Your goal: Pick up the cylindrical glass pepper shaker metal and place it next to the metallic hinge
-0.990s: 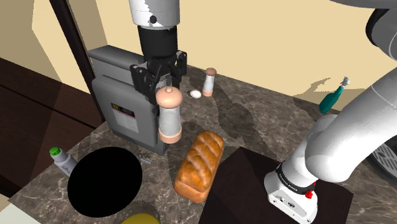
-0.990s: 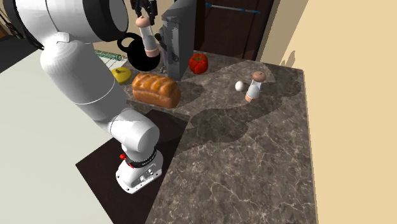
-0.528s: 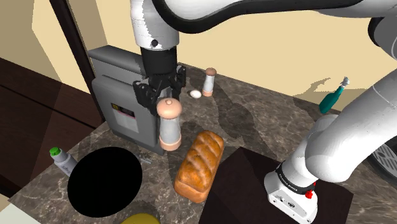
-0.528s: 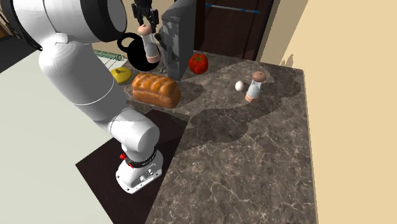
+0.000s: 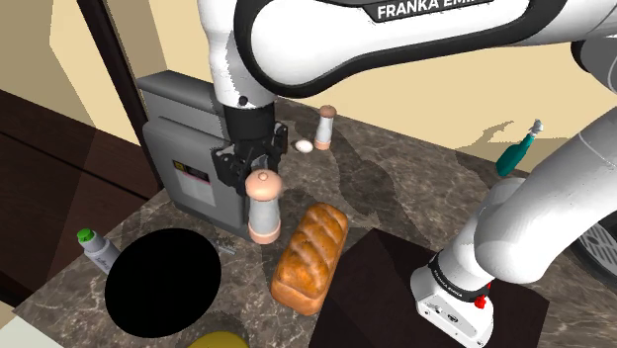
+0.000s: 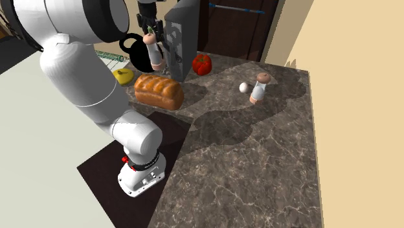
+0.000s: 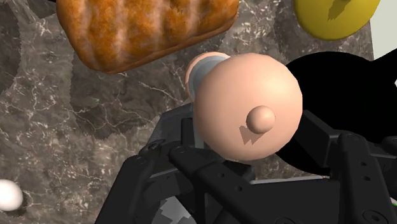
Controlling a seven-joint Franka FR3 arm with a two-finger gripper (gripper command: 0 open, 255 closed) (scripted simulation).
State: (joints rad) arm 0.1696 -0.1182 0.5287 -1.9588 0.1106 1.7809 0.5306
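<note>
The pepper shaker point(image 5: 264, 208) has a clear body with a peach cap and base. It stands upright with its base at or just above the marble counter point(image 5: 396, 188), right beside the front corner of the grey metallic hinge point(image 5: 188, 148). My black gripper point(image 5: 249, 163) is shut on the shaker at its cap. From across the counter, the shaker point(image 6: 154, 53) hangs below the gripper point(image 6: 147, 29), next to the hinge point(image 6: 178, 35). In the wrist view the round cap point(image 7: 248, 105) sits between the two fingers point(image 7: 321, 137).
A bread loaf point(image 5: 310, 255) lies close to the shaker. A black round dish point(image 5: 163, 282) and a green-capped bottle point(image 5: 96, 249) are nearby. A second shaker point(image 5: 324, 127) and an egg point(image 5: 305, 145) stand further back. A tomato point(image 6: 202, 64) lies beside the hinge.
The gripper has come straight down with the shaker, a short way, to close to the counter. Nothing else has moved.
</note>
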